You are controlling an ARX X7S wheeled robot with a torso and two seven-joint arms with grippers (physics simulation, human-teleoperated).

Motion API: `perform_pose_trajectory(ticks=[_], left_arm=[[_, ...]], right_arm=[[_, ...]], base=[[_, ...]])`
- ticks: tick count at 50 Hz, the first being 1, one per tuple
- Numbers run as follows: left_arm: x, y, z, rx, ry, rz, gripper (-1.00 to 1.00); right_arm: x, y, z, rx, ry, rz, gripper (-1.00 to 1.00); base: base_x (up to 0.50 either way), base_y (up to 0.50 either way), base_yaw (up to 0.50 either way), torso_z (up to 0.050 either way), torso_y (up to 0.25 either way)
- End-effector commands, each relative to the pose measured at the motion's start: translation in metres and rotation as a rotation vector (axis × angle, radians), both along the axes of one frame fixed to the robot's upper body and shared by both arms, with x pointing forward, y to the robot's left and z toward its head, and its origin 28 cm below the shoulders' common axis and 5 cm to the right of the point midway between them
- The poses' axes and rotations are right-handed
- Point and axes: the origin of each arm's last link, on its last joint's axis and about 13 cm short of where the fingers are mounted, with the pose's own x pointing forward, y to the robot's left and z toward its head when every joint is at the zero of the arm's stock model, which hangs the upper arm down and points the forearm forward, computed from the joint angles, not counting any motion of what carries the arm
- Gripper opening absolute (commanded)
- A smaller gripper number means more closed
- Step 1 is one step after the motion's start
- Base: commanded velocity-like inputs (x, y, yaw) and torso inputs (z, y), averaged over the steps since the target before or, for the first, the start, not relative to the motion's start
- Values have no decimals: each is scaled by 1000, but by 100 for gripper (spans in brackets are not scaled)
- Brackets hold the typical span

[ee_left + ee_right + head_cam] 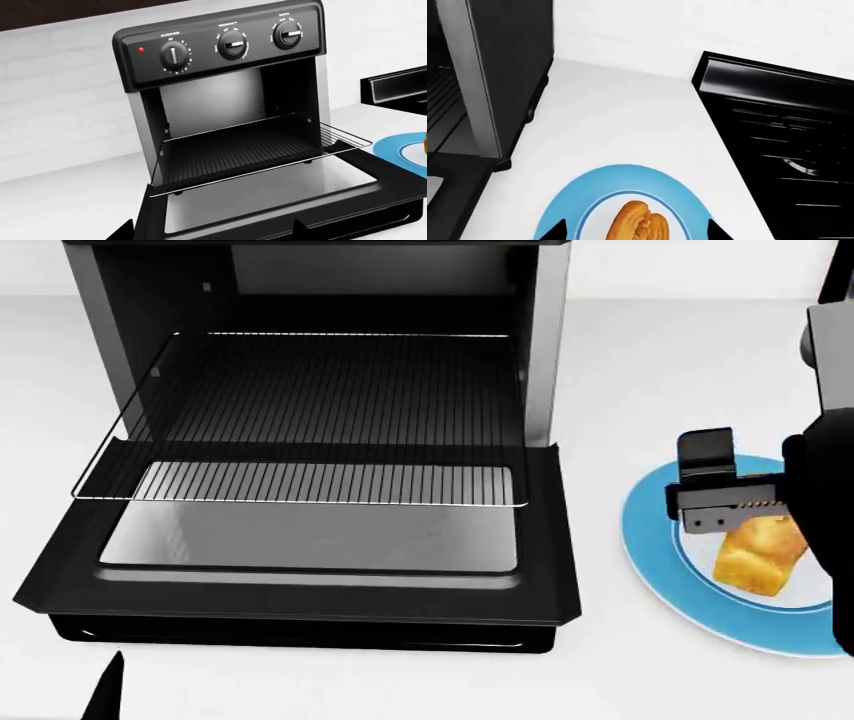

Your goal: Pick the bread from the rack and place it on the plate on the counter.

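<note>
Here we see the bread (761, 554) lying on the plate (657, 558), which rests on the counter (601, 380) beside the oven's lowered door (307, 540). The right gripper (727, 502) hovers over it with jaws spread apart. The rack (320, 410) is bare; the left gripper is open.

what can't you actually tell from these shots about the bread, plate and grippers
- Bread resting on the plate or still gripped: head view, the right gripper covers its top; right wrist view cuts it off at the frame edge.
- Plate's far side: head view, cut by the frame edge.
- Left gripper: only fingertips show, spread apart at the left wrist view's bottom edge; the rest unseen.
</note>
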Motion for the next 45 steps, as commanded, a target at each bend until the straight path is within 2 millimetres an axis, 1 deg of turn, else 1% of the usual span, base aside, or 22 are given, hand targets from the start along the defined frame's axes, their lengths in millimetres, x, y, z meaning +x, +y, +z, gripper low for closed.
perform_pose_trajectory(ticks=[1,6,8,13,16,20,22,24,27,32,40,45], left_arm=[[1,0,0,-4,-3,-4,100],[2,0,0,-4,-3,-4,100],[2,0,-1,-5,-3,-5,100],[1,0,-1,-5,-5,-3,100],[1,0,-1,-7,-5,-3,100],[0,-1,0,-4,-8,-5,100],[0,-1,0,-4,-7,-6,100],[0,-2,0,-4,-6,-8,100],[0,-2,0,-1,-6,-9,100],[0,-2,-1,0,-4,-8,100],[-1,-2,1,-1,-6,-8,100],[-1,-1,2,-1,-9,-6,100]], right_arm=[[-30,13,12,-26,-85,52,100],[-41,14,15,-25,-117,62,100],[-51,15,17,-31,-142,66,100],[-67,18,17,-43,-178,75,100],[-82,18,13,-53,-205,63,100],[-95,19,12,-49,-221,63,100],[-97,20,12,-46,-226,68,100],[-105,23,10,-47,-235,83,100],[-111,25,8,-49,-249,88,100],[-120,28,10,-45,-274,100,100],[-139,36,16,-58,-330,121,100],[-149,37,21,-67,-359,113,100]], base=[[0,0,0,0,0],[0,0,0,0,0],[0,0,0,0,0],[0,0,0,0,0],[0,0,0,0,0],[0,0,0,0,0],[0,0,0,0,0],[0,0,0,0,0],[0,0,0,0,0],[0,0,0,0,0],[0,0,0,0,0],[0,0,0,0,0]])
